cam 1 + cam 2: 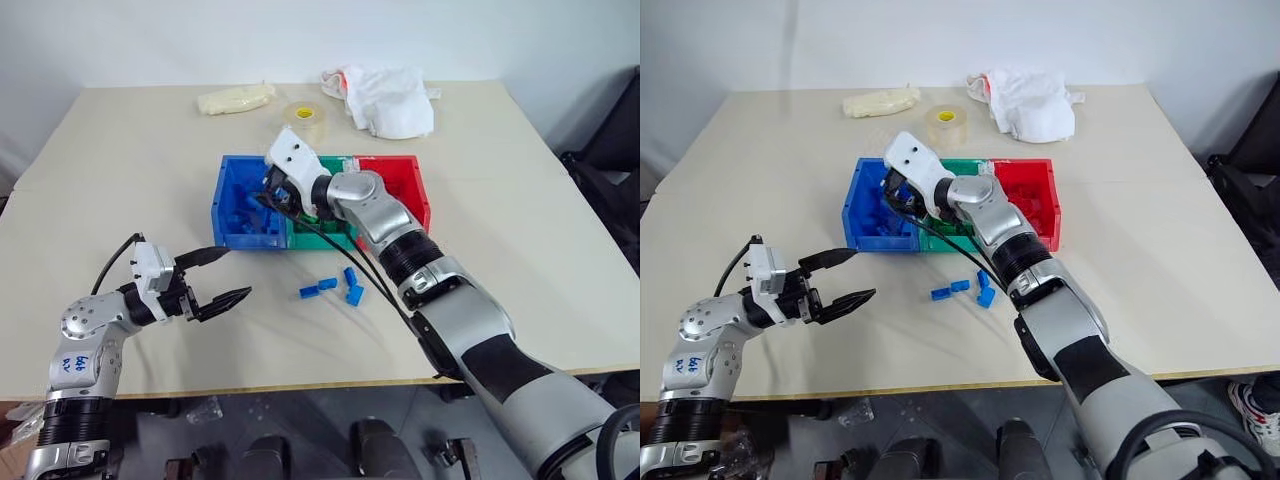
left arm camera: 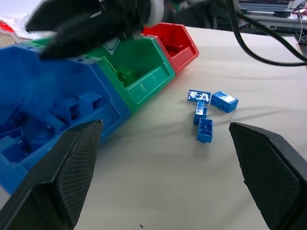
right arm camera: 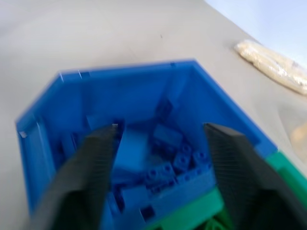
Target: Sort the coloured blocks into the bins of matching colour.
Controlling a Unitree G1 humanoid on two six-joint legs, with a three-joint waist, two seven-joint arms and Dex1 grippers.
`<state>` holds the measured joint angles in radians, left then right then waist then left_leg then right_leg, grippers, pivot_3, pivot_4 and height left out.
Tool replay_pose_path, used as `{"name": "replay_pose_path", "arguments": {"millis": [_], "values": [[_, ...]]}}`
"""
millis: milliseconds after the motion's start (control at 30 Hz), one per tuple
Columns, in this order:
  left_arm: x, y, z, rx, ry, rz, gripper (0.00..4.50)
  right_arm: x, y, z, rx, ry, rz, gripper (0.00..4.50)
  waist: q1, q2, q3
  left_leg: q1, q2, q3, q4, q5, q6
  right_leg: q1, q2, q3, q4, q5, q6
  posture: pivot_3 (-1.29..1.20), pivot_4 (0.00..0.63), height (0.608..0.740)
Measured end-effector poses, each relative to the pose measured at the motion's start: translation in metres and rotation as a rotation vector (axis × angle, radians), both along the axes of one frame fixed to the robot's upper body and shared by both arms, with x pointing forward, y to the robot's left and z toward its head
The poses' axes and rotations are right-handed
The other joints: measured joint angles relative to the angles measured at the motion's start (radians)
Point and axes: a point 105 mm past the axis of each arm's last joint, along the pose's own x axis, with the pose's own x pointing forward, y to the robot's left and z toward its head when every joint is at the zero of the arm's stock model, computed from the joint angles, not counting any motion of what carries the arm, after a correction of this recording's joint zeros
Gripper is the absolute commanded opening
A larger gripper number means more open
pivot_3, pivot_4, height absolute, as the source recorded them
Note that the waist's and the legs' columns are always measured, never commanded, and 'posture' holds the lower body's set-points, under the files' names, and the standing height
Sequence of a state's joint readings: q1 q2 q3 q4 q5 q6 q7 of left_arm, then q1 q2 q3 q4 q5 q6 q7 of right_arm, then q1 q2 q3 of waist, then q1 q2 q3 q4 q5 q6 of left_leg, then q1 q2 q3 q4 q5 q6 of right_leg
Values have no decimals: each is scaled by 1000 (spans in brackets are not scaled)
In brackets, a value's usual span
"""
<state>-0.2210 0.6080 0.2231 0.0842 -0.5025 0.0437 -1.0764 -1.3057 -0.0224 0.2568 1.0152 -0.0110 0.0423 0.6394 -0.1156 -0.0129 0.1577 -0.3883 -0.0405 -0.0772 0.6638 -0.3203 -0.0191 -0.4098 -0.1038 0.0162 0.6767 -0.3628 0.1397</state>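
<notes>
So the right end effector (image 1: 268, 192) hangs over the blue bin (image 1: 228, 228), fingers spread with nothing pinched, and a pile of blue bricks (image 3: 165, 170) sits right below its tips inside that bin. The left end effector (image 1: 222, 275) hovers above the counter (image 1: 120, 180) with fingers spread wide too, empty. Four loose blue blocks (image 1: 336, 286) lie on the counter off to its right, near the front of the green bin (image 2: 144, 72), with the red bin (image 1: 395, 185) just beyond.

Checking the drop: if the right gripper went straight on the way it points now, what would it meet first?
Probably not the blue bricks piled inside the blue bin; the right gripper points nearly level, out over it, fingers open.
</notes>
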Motion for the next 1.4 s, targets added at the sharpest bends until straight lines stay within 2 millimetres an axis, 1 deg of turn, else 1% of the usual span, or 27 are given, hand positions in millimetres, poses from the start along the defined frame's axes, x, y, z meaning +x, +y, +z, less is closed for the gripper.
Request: {"name": "replay_pose_path", "arguments": {"millis": [33, 67, 167, 233, 300, 367, 467, 500, 533, 600, 667, 733, 833, 933, 1033, 1133, 1200, 1233, 1300, 1400], "values": [[0, 0, 0, 0, -1, 1, 4500, 0, 0, 2, 10, -11, 7, 4275, -2, 0, 0, 0, 0, 0, 0, 0, 0, 0, -1, -3, 0, 0, 0, 0, 150, 740], [0, 0, 0, 0, -1, 1, 4500, 0, -1, 5, 22, -21, 13, 4490, -3, 0, 0, 0, 0, 0, 0, 0, 0, 0, -2, -6, 0, 0, 0, 0, 150, 740], [0, 0, 0, 1, -2, -1, 4500, -5, -8, 18, 39, -71, 62, 4490, -5, 0, 0, 0, 0, -1, 0, 0, 0, 0, -7, -10, 1, 0, 0, 0, 150, 740], [0, -1, 0, 2, 0, -8, 4500, -12, -16, 25, 62, -95, 117, 4490, -3, 0, 0, 0, 0, -2, 0, 0, 0, 1, -8, -11, 0, 0, 0, 0, 150, 740], [1, -2, 0, 3, 0, -17, 4500, -22, -26, 24, 79, -89, 162, 4490, 1, 0, 0, 0, -1, -3, 0, 0, 0, 1, -9, -11, 0, 0, 0, 0, 150, 740], [1, -3, 1, 7, -3, -29, 4500, -36, -45, 16, 90, -58, 204, 4490, 7, 0, 0, 0, -1, -4, 1, 0, 0, 2, -9, -12, 0, 0, 0, 0, 150, 740], [4, -1, -2, 13, 10, -33, 4500, -54, -80, 0, 84, 8, 211, 4490, 28, 0, 0, -1, -3, -4, 1, 0, 0, 4, -9, -13, -4, 0, 0, 0, 150, 740], [4, -1, -3, 18, 15, -38, 4500, -65, -97, -7, 89, 40, 206, 4490, 34, 0, 0, -1, -4, -4, 0, 0, 0, 4, -9, -13, -5, 0, 0, 0, 150, 740], [4, 0, -5, 19, 20, -37, 4500, -71, -108, -13, 85, 71, 200, 4490, 38, 0, 0, -1, -4, -4, 0, 0, 1, 5, -9, -13, -5, 0, 0, 0, 150, 740], [5, 0, -7, 19, 27, -38, 4500, -91, -134, -27, 49, 137, 184, 4490, 51, 1, 0, -1, -4, -4, 1, -1, 1, 5, -10, -13, -10, 0, 0, 0, 150, 740], [4, 0, -8, 20, 30, -42, 4500, -105, -156, -37, 8, 188, 145, 4490, 61, 1, 0, -1, -4, -3, 1, -1, 1, 7, -10, -12, -14, 0, 0, 0, 150, 740], [4, 0, -9, 24, 31, -49, 4500, -121, -181, -46, -41, 243, 89, 4490, 71, 1, 1, -1, -4, -3, 1, -1, 2, 8, -10, -12, -15, 0, 0, 0, 150, 740], [3, 0, -10, 29, 32, -59, 4500, -139, -221, -59, -129, 337, -12, 4490, 87, 1, 1, 0, -4, -1, 1, -1, 3, 10, -9, -12, -17, 0, 0, 0, 150, 740], [3, 4, -12, 36, 45, -59, 4500, -151, -248, -72, -210, 411, -80, 4490, 90, 1, 1, 3, -4, 0, 1, -2, 4, 14, -9, -13, -18, 0, 0, 0, 150, 740], [3, 6, -13, 39, 51, -61, 4500, -157, -259, -82, -260, 440, -100, 4490, 89, 1, 1, 3, -4, 0, 1, -2, 4, 14, -9, -13, -18, 0, 0, 0, 150, 740], [3, 5, -10, 47, 37, -75, 4500, -153, -255, -80, -265, 420, -93, 4490, 88, 1, 1, 3, -3, 0, 1, -2, 4, 14, -9, -12, -18, 0, 0, 0, 150, 740], [3, 6, -9, 50, 30, -78, 4500, -146, -245, -76, -251, 388, -80, 4490, 87, 1, 1, 3, -2, 0, 1, -2, 4, 14, -9, -12, -19, 0, 0, 0, 150, 740], [3, 5, -8, 52, 25, -85, 4500, -142, -234, -76, -230, 372, -60, 4490, 86, 1, 1, 3, -2, 0, 1, -2, 4, 14, -9, -13, -19, 0, 0, 0, 150, 740], [2, 6, -6, 53, 19, -92, 4500, -134, -215, -82, -196, 363, -41, 4490, 87, 1, 1, 3, -2, 0, 1, -2, 4, 14, -9, -13, -19, 0, 0, 0, 150, 740], [2, 7, -5, 54, 16, -94, 4500, -119, -199, -95, -168, 374, -60, 4490, 89, 1, 1, 3, -3, 0, 2, -2, 4, 14, -9, -13, -19, 0, 0, 0, 150, 740]]}}
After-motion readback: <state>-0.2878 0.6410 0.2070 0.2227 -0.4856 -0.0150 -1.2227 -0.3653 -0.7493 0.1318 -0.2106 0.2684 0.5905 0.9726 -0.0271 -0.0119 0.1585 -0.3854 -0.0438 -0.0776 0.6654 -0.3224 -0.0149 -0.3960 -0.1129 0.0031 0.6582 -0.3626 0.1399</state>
